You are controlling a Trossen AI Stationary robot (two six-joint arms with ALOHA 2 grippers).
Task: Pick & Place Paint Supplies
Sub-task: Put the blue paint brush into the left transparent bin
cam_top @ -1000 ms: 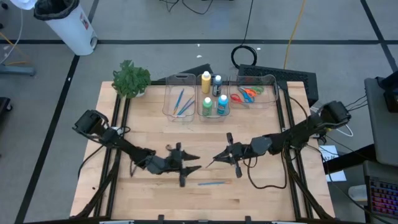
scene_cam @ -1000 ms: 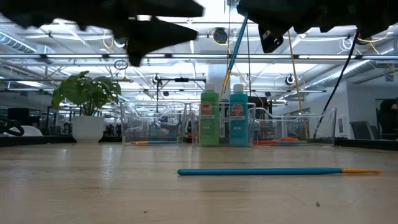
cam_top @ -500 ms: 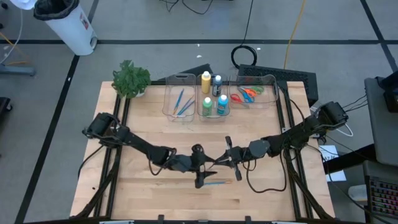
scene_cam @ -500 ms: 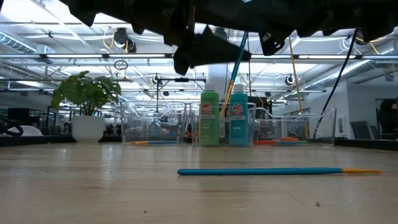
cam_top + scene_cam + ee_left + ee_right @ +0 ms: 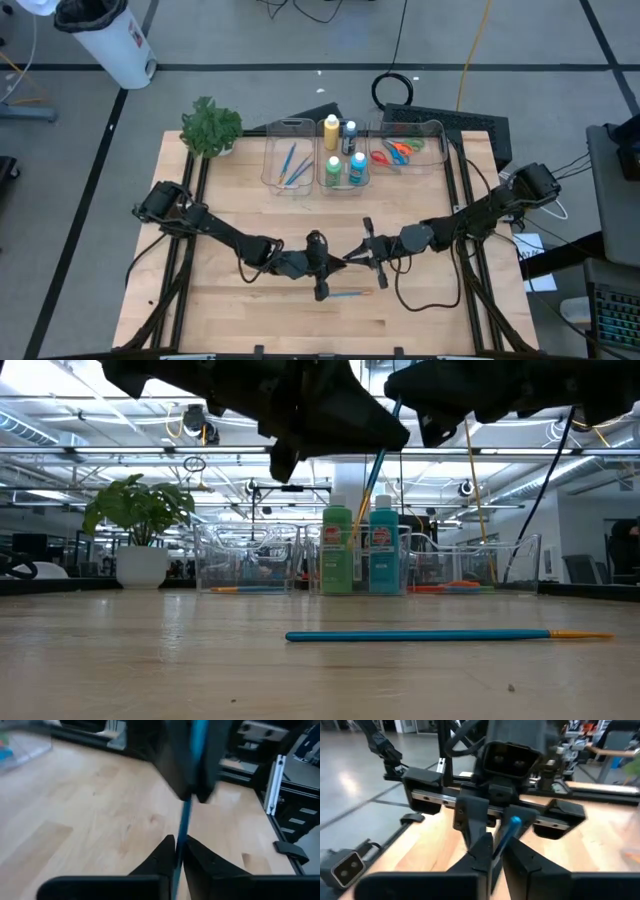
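A thin blue paintbrush is held in the air between my two grippers, over the middle of the table. In the low view it slants down below them. My left gripper and my right gripper face each other tip to tip, both shut on it. A second blue paintbrush with an orange tip lies flat on the wood just nearer than them, also seen in the low view. Green and blue paint bottles stand in a far bin. My left gripper pinches the paintbrush's blue shaft between its two fingers, coming roughly level from the table's left. The shaft runs on from the fingers toward the other gripper, and the brush is lifted clear of the table. My right gripper pinches the same shaft between its two fingers, coming from the table's right. A short blue end sticks out past the fingertips toward the left gripper. The brush is off the table and tilted.
Three clear bins stand in a row at the far edge: one with brushes, one with paint bottles, one with scissors. A leafy plant sits at the far left corner. Bare wood lies left and right of the grippers.
My left gripper has moved toward the table's right until it meets my right gripper, and its fingers now close on the brush that the right gripper was holding up alone. The right gripper and the brush on the table have stayed nearly still.
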